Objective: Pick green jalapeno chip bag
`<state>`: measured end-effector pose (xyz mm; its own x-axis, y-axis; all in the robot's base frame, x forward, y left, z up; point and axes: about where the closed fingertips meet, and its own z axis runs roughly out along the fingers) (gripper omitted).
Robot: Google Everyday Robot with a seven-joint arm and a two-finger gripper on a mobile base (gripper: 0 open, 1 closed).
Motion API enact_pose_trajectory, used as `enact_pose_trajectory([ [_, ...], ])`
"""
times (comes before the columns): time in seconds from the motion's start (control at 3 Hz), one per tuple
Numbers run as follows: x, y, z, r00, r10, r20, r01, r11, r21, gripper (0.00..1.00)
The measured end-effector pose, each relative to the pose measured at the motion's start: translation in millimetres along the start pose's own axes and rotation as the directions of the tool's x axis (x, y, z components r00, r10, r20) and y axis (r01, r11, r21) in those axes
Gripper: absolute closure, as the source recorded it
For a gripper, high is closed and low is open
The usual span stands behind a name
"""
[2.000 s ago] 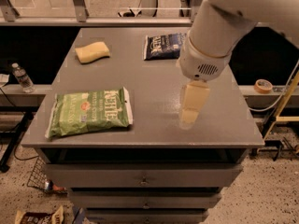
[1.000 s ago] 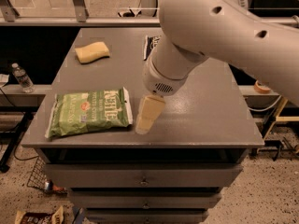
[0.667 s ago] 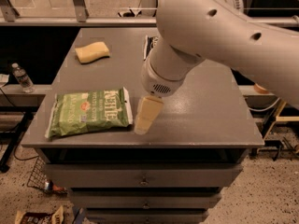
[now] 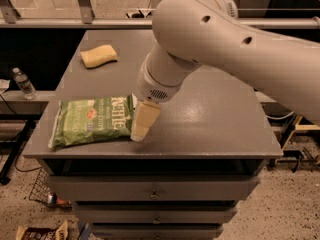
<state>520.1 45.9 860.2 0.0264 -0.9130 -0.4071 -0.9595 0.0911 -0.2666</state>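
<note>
The green jalapeno chip bag point(image 4: 92, 121) lies flat at the near left of the bench point(image 4: 215, 124), and the end effector point(image 4: 140, 129) hangs low just beside its right edge, probably lining up a grasp, though I cannot tell if it is wide or narrow.

Our white arm point(image 4: 235, 44) extends in from the right, wrist point(image 4: 159, 81) angled down, our gripper point(image 4: 142, 125) pointing down-left, near, left of centre.
</note>
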Motion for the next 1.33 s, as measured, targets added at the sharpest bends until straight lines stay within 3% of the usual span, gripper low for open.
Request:
enact_pose_trajectory([
  [0.67, -14.5, 1.4, 22.2, 1.0, -0.017, -0.006, 0.017, 0.9991, -0.038, 0.0],
  [1.0, -16.8, 1.9, 35.3, 1.0, -0.019, -0.011, 0.019, 0.9978, -0.063, 0.05],
  [1.33, -18.2, 2.6, 42.9, 1.0, -0.02, -0.01, 0.019, 0.997, -0.076, 0.23],
])
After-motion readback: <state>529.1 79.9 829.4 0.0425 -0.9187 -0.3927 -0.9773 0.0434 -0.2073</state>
